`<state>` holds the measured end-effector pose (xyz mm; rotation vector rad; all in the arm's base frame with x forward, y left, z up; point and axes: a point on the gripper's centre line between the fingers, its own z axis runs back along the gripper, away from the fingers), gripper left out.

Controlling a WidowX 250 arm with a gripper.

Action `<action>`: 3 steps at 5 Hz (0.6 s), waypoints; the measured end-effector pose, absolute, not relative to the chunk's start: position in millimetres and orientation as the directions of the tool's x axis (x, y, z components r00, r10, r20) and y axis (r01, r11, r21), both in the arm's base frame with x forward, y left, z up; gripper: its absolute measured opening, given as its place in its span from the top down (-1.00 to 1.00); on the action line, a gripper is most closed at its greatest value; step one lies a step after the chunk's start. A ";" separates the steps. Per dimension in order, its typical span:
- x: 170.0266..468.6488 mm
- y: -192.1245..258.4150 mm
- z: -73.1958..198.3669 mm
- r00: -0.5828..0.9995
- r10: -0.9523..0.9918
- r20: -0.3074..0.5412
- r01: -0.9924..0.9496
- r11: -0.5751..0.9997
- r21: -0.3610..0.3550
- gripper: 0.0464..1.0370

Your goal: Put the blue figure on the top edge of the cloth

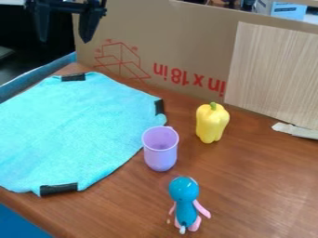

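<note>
Camera view, upper left: the claw [64,40] hangs spread wide, holding nothing. The figure [185,204] is at lower centre, below the cup [160,153]. Rounded as it is, it could slip out, and a low carry to the cloth [68,130] might topple the cup.

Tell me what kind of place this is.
Probably a robot test table in a lab or workroom: a gripper hangs above a wooden table, with a cardboard panel standing behind it.

Glossy blue figure [185,200] on smooth wood table [251,186]
</note>
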<state>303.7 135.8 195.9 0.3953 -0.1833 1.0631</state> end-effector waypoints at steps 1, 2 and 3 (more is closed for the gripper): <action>305.0 135.4 186.7 0.488 0.814 0.314 -0.870 0.428 0.243 -0.93; 302.0 132.5 171.7 0.509 0.805 0.305 -0.859 0.453 0.238 -0.93; 298.2 124.5 168.6 0.530 0.793 0.299 -0.848 0.489 0.205 -0.93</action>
